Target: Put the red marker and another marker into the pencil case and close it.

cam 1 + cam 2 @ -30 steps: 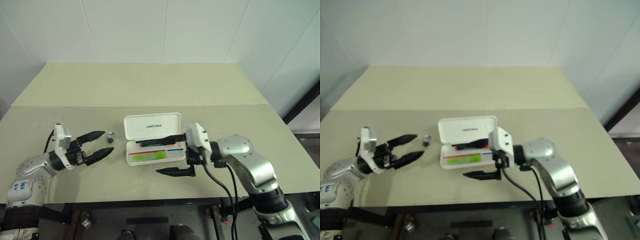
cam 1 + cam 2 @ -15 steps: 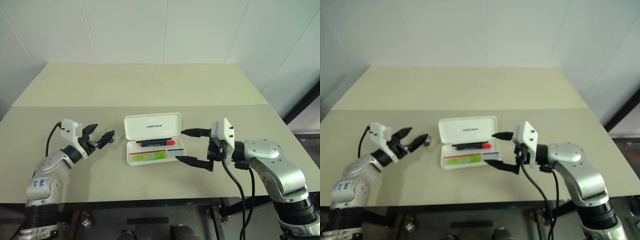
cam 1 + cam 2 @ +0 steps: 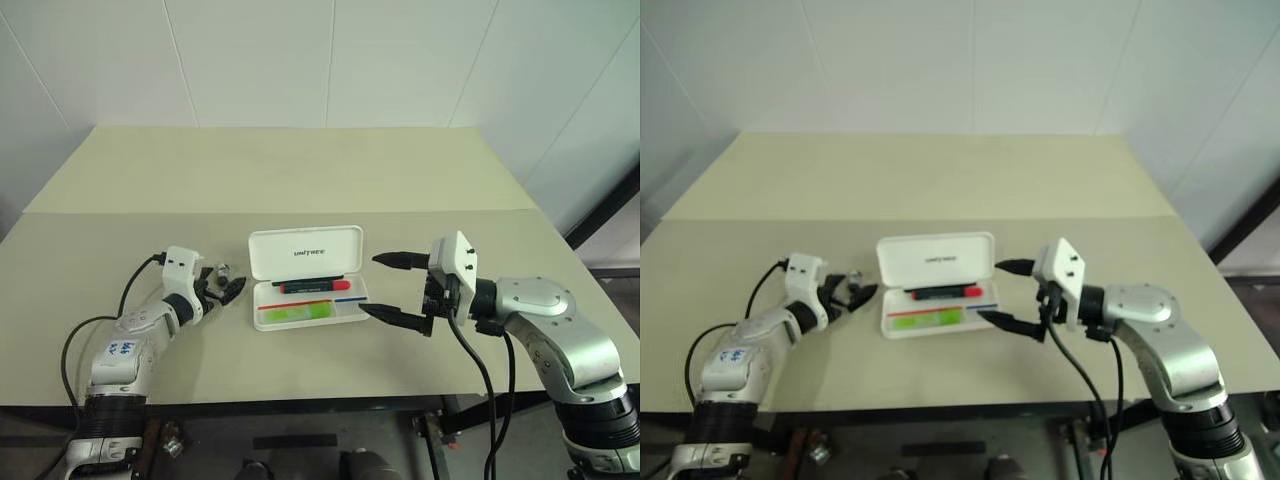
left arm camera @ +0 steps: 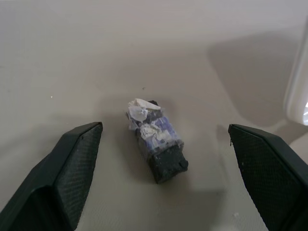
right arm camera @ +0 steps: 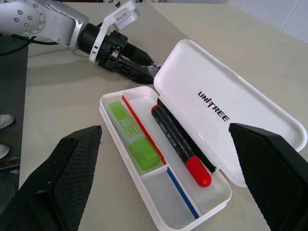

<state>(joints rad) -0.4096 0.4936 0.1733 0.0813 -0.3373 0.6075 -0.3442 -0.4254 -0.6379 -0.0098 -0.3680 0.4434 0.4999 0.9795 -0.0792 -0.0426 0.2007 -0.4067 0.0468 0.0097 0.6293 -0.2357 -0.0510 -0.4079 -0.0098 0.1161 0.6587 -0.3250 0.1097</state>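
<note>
Both markers already lie in the case (image 3: pixel 310 300): the red marker (image 5: pixel 180 144) in the back compartment beside the hinge, the green marker (image 5: pixel 134 143) in the front one. The lid (image 3: pixel 305 252) stands open, rising from the case's 12 o'clock edge. What's left for you, as I judge it, is the closing.

Your right gripper (image 3: pixel 392 290) is spread wide and holds nothing. It sits at 3 o'clock of the case, fingers aimed across it, one near the lid's end, the other near the tray's corner. Your left gripper (image 3: pixel 222 290) is also wide and empty, at 9 o'clock of the case, straddling a small dark cap-like piece (image 4: pixel 156 142) on the table (image 3: pixel 300 170). What that piece is, I cannot tell; the task does not name it, so leave it alone.

To close well:
- Bring one finger behind the lid, on its 12 o'clock face, and push toward 6 o'clock so it folds over the hinge.
- Steady the tray; it looks light and likely to slide.
- Watch the red marker. It lies close to the hinge, and if it rides up the lid may not seat.
- Press down along the front edge until it latches.
</note>
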